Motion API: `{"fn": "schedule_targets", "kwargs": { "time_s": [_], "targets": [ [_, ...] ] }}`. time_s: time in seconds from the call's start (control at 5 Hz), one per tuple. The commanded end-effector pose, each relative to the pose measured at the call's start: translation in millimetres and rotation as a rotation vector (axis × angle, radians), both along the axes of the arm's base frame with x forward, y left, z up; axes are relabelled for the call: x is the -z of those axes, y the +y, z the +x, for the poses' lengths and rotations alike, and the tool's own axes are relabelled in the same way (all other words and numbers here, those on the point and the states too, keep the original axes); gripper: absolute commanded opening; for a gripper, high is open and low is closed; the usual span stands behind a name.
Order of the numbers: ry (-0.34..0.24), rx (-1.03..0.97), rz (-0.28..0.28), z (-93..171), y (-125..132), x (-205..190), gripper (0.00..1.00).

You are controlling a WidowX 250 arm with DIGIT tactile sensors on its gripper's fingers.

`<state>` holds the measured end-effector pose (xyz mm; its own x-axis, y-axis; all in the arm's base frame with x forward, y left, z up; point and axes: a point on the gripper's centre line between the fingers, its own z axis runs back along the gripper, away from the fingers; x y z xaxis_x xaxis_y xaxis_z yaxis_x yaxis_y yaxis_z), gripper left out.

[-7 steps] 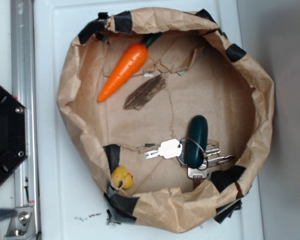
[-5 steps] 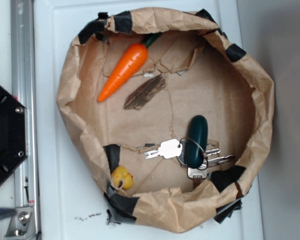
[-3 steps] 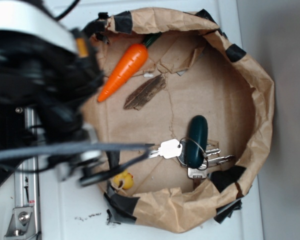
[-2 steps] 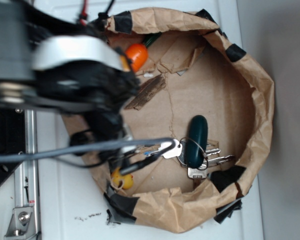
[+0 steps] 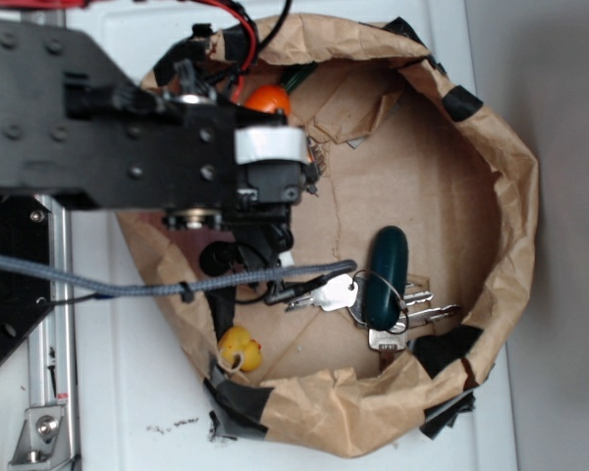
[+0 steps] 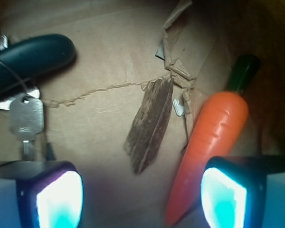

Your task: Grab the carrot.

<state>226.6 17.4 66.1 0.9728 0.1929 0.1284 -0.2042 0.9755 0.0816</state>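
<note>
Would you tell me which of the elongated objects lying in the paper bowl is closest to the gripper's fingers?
The orange carrot: its lower half passes beside one finger, while the brown bark-like piece lies midway and the dark green fob far off.

You see the glossy orange carrot [image 6: 213,137] lying flat on brown paper, its dark green stem pointing away.
</note>
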Motion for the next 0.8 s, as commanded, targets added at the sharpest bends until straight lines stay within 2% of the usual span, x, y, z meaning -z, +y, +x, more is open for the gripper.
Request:
{"fn": "schedule_targets", "kwargs": {
  "time_s": [0.0, 0.2, 0.6],
  "targets": [
    [0.003, 0.074, -0.024, -14.1, 60.0, -18.2, 1.0],
    [0.03, 0.099, -0.029, -7.8, 69.4, 2.8, 1.0],
    [0.01, 0.15, -0.031, 22.5, 66.8, 32.7, 1.0]
  ]
}}
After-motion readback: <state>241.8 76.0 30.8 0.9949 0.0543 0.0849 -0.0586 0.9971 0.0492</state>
